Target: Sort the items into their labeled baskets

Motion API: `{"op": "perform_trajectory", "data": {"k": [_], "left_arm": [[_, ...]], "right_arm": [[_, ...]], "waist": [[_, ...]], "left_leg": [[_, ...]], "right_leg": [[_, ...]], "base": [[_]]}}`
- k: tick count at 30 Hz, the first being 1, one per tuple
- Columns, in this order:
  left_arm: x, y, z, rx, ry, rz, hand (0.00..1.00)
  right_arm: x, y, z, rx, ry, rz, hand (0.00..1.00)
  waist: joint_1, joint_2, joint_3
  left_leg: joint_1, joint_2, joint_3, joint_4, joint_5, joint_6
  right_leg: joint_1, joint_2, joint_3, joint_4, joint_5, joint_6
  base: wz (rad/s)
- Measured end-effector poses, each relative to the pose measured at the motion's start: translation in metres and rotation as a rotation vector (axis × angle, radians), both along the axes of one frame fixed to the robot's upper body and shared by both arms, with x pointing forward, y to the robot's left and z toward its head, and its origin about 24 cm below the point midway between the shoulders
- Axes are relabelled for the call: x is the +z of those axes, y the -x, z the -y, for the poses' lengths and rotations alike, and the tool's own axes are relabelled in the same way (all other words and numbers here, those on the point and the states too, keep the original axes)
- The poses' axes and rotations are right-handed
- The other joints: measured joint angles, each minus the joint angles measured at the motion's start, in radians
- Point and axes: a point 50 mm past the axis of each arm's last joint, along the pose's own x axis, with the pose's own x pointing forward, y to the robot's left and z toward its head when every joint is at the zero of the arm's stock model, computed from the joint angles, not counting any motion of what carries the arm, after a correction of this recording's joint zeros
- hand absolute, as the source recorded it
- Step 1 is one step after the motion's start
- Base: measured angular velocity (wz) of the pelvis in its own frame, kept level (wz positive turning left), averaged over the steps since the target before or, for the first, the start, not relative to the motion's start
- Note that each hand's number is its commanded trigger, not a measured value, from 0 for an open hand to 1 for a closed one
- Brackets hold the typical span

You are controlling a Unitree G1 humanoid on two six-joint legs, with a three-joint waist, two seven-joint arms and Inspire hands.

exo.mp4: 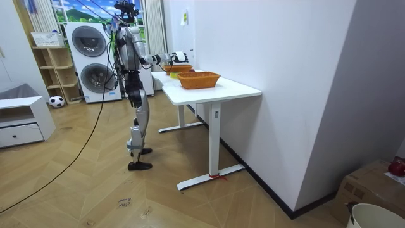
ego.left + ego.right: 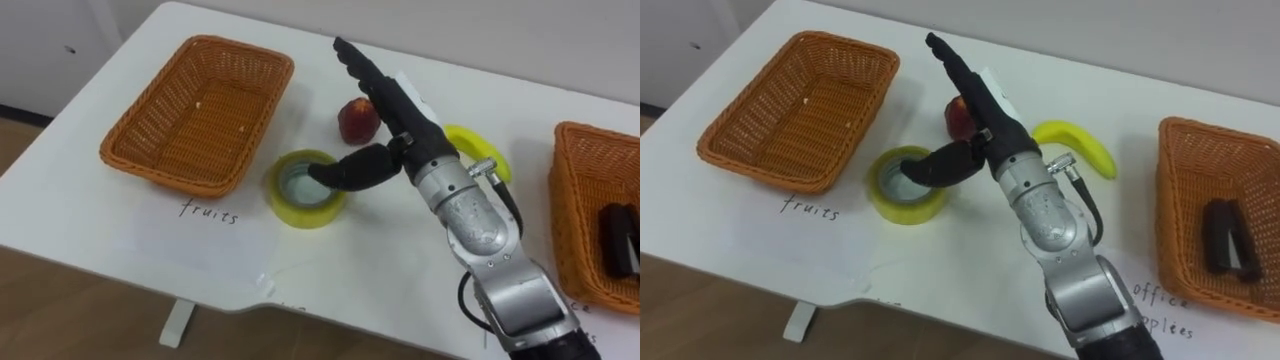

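My right hand (image 2: 400, 118) reaches in from the lower right over the white table, open, with its fingers straight and pointing to the far edge. Its thumb hangs over the hole of a yellow tape roll (image 2: 305, 192) that lies flat near the table's middle. Whether the thumb touches the roll I cannot tell. A red round fruit (image 2: 356, 120) sits just left of the fingers. A yellow banana (image 2: 482, 150) lies behind the wrist, partly hidden by it. The wicker basket (image 2: 150, 165) at the left, labelled for fruit, holds nothing. The wicker basket (image 2: 565, 205) at the right holds a black stapler (image 2: 620, 238).
The table's front edge (image 2: 200, 290) runs close below the tape roll, with wooden floor beyond it. In the room view the robot stands upright at the left side of the white table (image 1: 218, 92), with washing machines (image 1: 95, 60) behind it.
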Motion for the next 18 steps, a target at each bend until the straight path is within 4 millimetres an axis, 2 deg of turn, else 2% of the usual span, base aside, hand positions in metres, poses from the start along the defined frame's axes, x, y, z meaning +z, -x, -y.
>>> {"op": "perform_trajectory", "data": {"k": [5,18], "left_arm": [[0.002,-0.007,0.000,-0.008,0.007,0.029,0.00],[0.001,-0.008,0.000,-0.008,0.005,0.031,0.00]], "right_arm": [[-0.004,-0.001,-0.001,-0.011,0.034,-0.003,0.00],[-0.014,0.000,-0.005,-0.019,0.126,-0.007,0.00]], "waist": [[0.010,0.002,0.0009],[0.019,0.007,0.0038]], "left_leg": [[-0.005,0.000,-0.001,0.001,0.000,0.000],[-0.011,-0.003,-0.009,0.007,0.000,0.000]], "right_leg": [[-0.004,-0.001,-0.029,0.000,0.000,0.000],[-0.003,-0.006,-0.051,-0.001,0.000,0.000]], "base": [[0.00],[0.02]]}}
